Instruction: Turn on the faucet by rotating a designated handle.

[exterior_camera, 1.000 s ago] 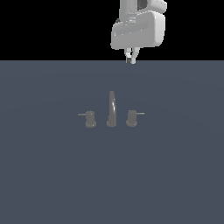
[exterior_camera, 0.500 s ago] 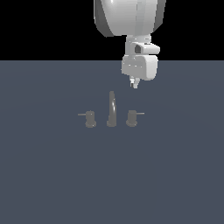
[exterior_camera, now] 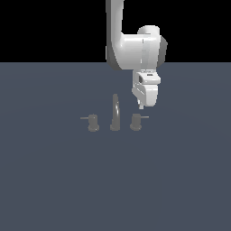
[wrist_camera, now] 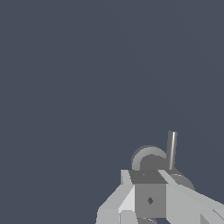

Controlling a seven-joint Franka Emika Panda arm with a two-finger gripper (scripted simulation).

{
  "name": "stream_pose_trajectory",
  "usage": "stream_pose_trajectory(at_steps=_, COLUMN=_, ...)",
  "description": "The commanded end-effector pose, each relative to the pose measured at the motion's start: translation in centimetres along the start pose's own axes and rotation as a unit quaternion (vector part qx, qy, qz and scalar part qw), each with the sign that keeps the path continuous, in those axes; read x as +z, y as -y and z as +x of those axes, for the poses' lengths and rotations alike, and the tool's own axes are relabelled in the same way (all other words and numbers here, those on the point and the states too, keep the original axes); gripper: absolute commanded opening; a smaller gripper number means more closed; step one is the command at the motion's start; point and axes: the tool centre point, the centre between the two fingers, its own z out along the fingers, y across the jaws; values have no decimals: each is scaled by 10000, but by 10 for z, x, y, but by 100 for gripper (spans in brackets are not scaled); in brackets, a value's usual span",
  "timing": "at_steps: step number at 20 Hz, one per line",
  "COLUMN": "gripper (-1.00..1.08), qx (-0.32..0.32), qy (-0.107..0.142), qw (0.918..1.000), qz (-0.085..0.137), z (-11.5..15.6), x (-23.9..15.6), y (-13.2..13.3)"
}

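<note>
The faucet [exterior_camera: 115, 115] is a small dull-grey set standing on the dark floor: a tall curved spout with a short knob on each side. The handle [exterior_camera: 136, 122] is the knob on the exterior view's right, and its thin lever [exterior_camera: 144, 117] sticks out rightward. My gripper [exterior_camera: 142, 106] hangs just above that lever, fingers pointing down, pressed together and holding nothing. In the wrist view the fingers [wrist_camera: 148, 183] sit right in front of the knob [wrist_camera: 148, 158] and its lever [wrist_camera: 171, 148]. I cannot tell whether they touch the lever.
The twin knob [exterior_camera: 93, 122], with its lever pointing leftward, stands on the exterior view's left of the spout. The white arm [exterior_camera: 135, 49] comes down from above, behind the faucet. The flat dark grey floor [exterior_camera: 115, 189] spreads all around.
The arm has swung down and toward the faucet. The gripper has dropped from high behind the set to just above the right knob's lever. The faucet has not moved.
</note>
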Motion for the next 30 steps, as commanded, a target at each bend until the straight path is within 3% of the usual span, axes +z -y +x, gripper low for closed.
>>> stream_pose_trajectory(at_steps=1, gripper=-100, qx=186, qy=-6, qw=9998, qz=10, z=4, x=15, y=2)
stream_pose_trajectory(at_steps=14, gripper=-100, qx=450, qy=-8, qw=9990, qz=9, z=9, x=38, y=3)
stream_pose_trajectory(at_steps=24, gripper=-100, qx=455, qy=-9, qw=9990, qz=13, z=23, x=38, y=-28)
stream_pose_trajectory(at_steps=26, gripper=-100, qx=424, qy=-9, qw=9991, qz=57, z=18, x=38, y=-20)
stream_pose_trajectory(at_steps=30, gripper=-100, qx=432, qy=-9, qw=9991, qz=46, z=16, x=38, y=-32)
